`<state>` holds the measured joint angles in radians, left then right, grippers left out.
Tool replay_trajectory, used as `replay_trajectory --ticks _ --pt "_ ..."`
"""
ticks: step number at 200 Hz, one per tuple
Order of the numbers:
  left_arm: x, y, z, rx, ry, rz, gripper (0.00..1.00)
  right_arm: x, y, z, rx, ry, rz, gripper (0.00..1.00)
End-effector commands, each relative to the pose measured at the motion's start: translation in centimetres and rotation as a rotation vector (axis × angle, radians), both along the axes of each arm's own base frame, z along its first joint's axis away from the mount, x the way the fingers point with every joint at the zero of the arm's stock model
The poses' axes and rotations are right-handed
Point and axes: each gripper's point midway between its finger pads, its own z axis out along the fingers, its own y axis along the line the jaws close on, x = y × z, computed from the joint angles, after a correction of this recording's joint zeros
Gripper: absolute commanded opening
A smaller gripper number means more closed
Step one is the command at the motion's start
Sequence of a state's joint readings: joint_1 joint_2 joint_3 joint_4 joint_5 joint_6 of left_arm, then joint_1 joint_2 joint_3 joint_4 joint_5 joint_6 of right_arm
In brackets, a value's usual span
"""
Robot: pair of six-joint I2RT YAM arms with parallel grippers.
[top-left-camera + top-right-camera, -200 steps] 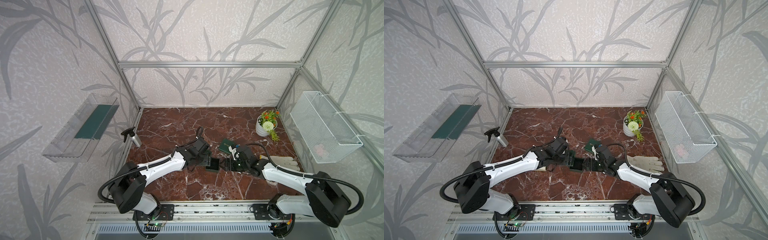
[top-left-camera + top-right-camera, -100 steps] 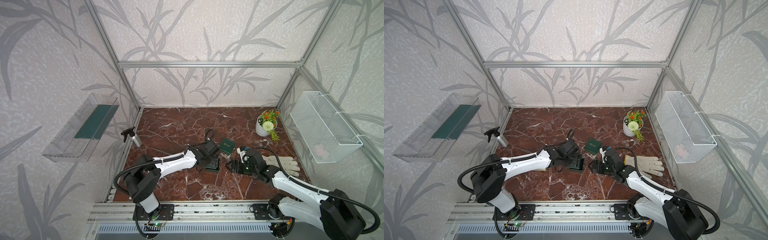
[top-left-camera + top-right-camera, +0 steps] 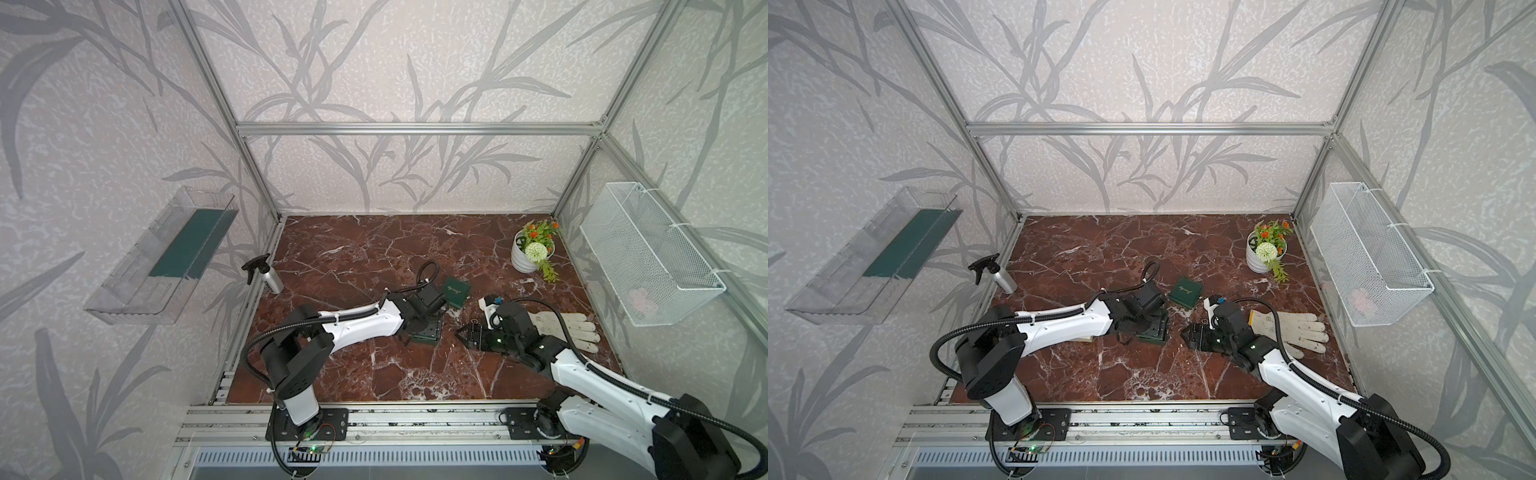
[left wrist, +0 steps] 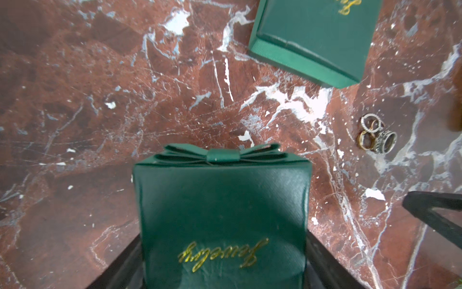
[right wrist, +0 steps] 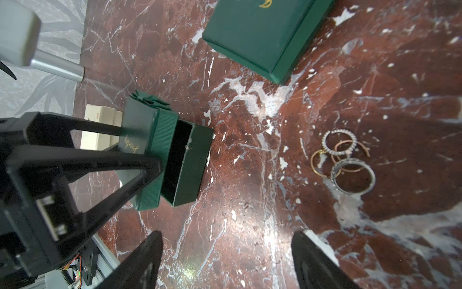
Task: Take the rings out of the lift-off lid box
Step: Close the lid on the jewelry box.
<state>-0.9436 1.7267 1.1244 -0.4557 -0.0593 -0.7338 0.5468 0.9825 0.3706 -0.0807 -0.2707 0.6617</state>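
Note:
My left gripper point(image 4: 222, 252) is shut on the dark green lid point(image 4: 222, 200) of the lift-off lid box, which has a bow and gold lettering. In the right wrist view the lid point(image 5: 147, 140) is tipped away from the box base point(image 5: 192, 162), whose black inside shows. Several rings point(image 5: 342, 162) lie in a loose cluster on the marble, clear of the box. The left wrist view shows the rings point(image 4: 376, 136) too. My right gripper point(image 5: 227, 237) hangs open over bare marble with nothing between its fingers. In a top view the right gripper point(image 3: 460, 332) sits a little right of the box point(image 3: 424, 331).
A second green box point(image 3: 456, 291) lies closed behind the grippers. A white glove point(image 3: 569, 328) lies to the right, near a small white-and-blue object point(image 3: 488, 301). A flower pot point(image 3: 530, 253) stands back right and a spray bottle point(image 3: 266, 276) back left. A cream block point(image 5: 100, 125) lies under my left arm.
My right gripper has drawn back to the right, away from the box, and its jaws stand wider. My left gripper stays shut on the lid.

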Motion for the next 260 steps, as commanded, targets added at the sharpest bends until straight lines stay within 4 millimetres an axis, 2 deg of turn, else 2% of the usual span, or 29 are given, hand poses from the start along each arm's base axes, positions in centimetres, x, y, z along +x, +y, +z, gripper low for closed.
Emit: replay_trajectory --ticks 1,190,260 --pt "0.43 -0.42 0.41 0.022 -0.019 0.002 0.73 -0.31 -0.17 0.07 -0.002 -0.011 0.013 0.83" --pt "-0.13 -0.85 0.14 0.069 -0.007 0.021 0.74 -0.52 -0.31 -0.74 -0.014 0.01 0.013 0.84" --pt "0.11 -0.07 0.06 0.134 -0.014 0.053 0.76 -0.61 -0.4 -0.8 -0.015 0.008 0.011 0.84"
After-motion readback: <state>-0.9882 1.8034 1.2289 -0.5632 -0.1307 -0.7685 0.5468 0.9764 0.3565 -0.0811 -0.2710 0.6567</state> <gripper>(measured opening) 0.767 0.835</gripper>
